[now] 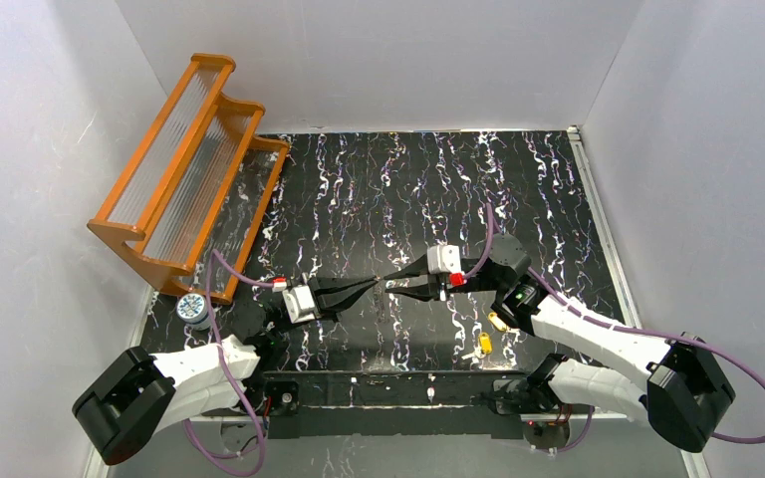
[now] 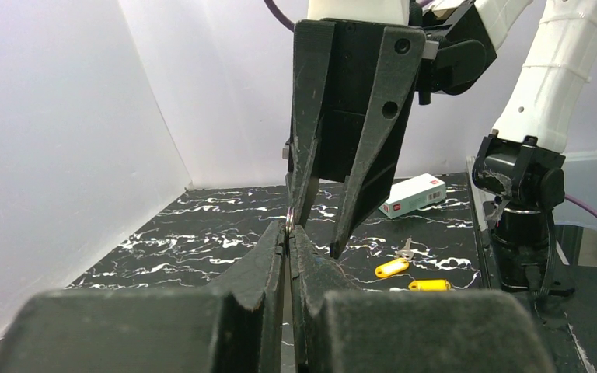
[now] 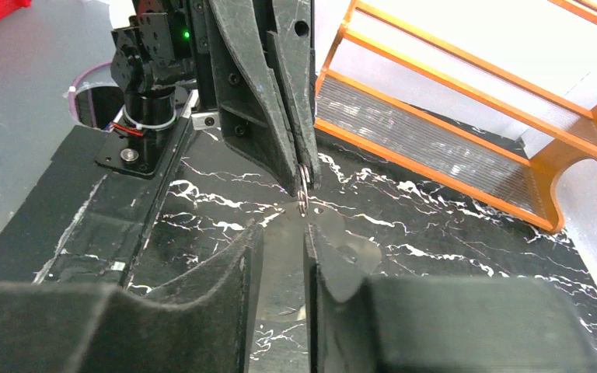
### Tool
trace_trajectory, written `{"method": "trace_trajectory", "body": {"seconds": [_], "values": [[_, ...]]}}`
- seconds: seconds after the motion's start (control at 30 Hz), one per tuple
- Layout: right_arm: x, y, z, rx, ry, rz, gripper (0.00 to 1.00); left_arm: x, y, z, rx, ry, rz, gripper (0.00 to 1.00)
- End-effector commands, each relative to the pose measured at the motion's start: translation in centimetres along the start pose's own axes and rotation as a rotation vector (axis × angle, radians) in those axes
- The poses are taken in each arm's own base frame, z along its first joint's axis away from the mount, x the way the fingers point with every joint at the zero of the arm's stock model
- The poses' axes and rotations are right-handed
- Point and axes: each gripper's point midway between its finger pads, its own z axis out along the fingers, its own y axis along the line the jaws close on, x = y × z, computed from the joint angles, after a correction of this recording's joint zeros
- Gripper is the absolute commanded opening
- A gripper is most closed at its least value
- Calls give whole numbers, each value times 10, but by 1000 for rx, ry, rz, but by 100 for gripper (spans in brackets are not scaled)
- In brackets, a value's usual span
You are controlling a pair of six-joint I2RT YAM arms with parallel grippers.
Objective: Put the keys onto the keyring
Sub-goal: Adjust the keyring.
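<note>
Two keys [image 1: 484, 343] lie by the worktop's [image 1: 379, 179] front edge; left gripper [image 2: 288, 230] clamps keyring [image 3: 301, 189], presenting it to parted right gripper [image 3: 281, 237].

Robotics laboratory test cell: plain white enclosure walls [image 1: 20, 149] surround a black marble-patterned tabletop [image 1: 408, 179] carrying two white-and-black robot arms [image 1: 204, 366] [image 1: 598, 339].
</note>
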Motion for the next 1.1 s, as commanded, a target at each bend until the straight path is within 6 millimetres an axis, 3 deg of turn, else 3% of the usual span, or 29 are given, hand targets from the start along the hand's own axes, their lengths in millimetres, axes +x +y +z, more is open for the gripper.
{"method": "trace_trajectory", "body": {"seconds": [0.0,0.17,0.37,0.6,1.07], "values": [[-36,-8,6,-14,-94,-73,30,-25,2,5,6,-93,47,0],[-39,-10,7,-16,-109,-66,25,-23,1,6,12,-87,45,0],[-39,-12,10,-13,-113,-52,34,-23,-1,6,18,-87,46,0],[-37,-22,11,31,-104,-41,35,-23,-1,5,19,-88,45,0],[-32,-28,1,121,-82,-58,26,-23,0,4,10,-87,45,0]]}}
